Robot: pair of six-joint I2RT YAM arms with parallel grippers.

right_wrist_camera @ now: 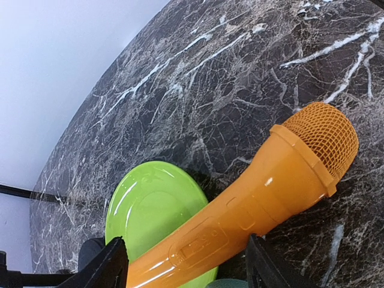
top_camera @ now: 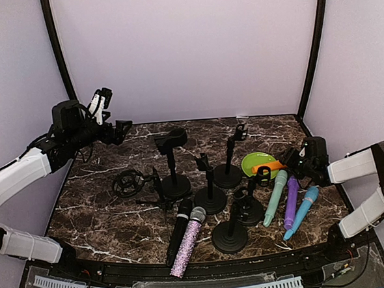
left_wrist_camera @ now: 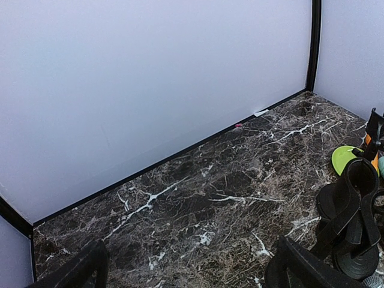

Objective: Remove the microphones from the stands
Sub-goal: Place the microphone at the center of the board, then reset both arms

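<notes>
Now, the orange microphone (right_wrist_camera: 270, 180) lies low and right of centre in the top view, near the nearest stand (top_camera: 250, 206), its head on the desk (right_wrist_camera: 198, 78) and its handle propped across the green disc (right_wrist_camera: 150, 204). Your right claw (right_wrist_camera: 185, 264) straddles the handle with jaws apart and, as best I can judge, no real bite on it. Spread wider before you lift, then rise straight so neither finger drags the handle or rolls it off the disc's rim; your left claw (top_camera: 101, 100), upper left of the top view, hangs wide apart and empty, so leave it be.
</notes>
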